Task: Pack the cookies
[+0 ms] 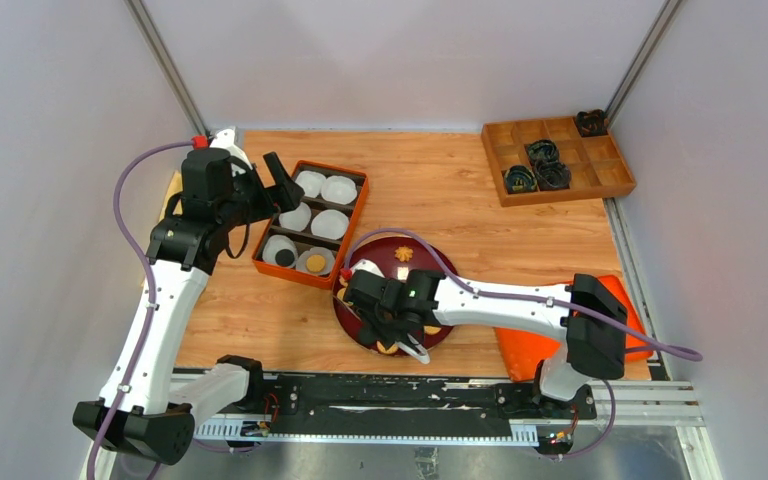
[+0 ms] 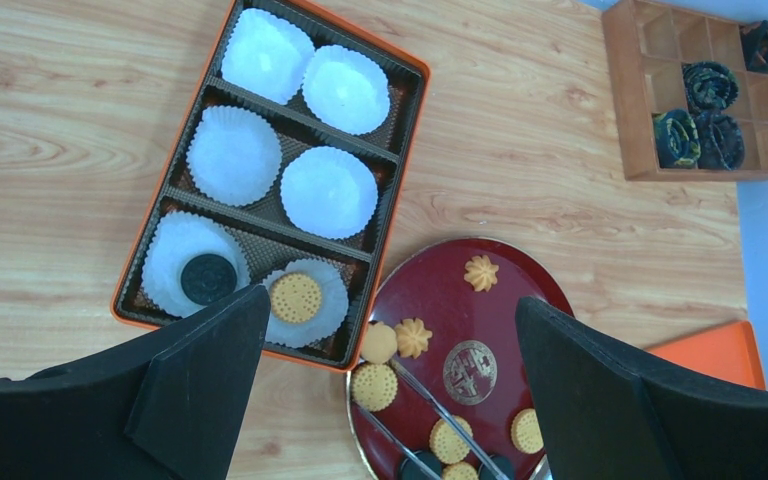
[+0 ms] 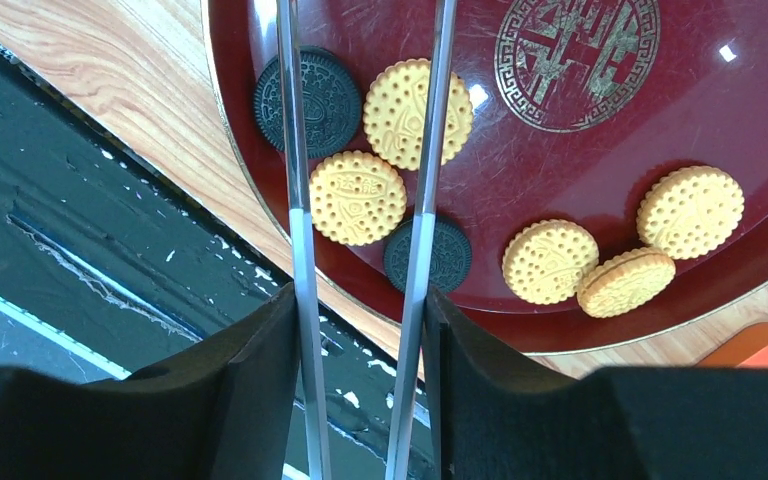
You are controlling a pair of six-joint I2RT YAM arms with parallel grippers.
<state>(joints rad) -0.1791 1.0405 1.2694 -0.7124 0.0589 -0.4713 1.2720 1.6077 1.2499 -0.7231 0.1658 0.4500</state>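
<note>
Cookies, small and coin-like: flat golden rounds with dotted faces and scalloped edges, black rounds with fine embossed ridging, golden flower shapes with piped ridges. Mostly scattered on the red plate, glossy dark-red lacquer with a thin gold rim and a gold fretwork emblem at its centre. Characters in the emblem too stylised to read; stamped marks on the biscuits not legible.

Left of the plate and just beside it, an orange tray with a dark ribbed liner and three rows of two white fluted paper cups. In the row nearest the plate, one black cookie and one golden cookie, each in its own cup.

Right gripper over the plate's near edge, jaws pinching a pair of thin metal tongs. Tong arms apart, straddling a golden round on the plate.

Left gripper above the tray, left of the plate, jaws spread wide.

Well to the far right of the plate, a wooden compartment box holding black coiled rings. Just right of the plate, a flat orange slab, partly under the right arm. Desk of light wood grain under the plate; plain pale walls around.
</note>
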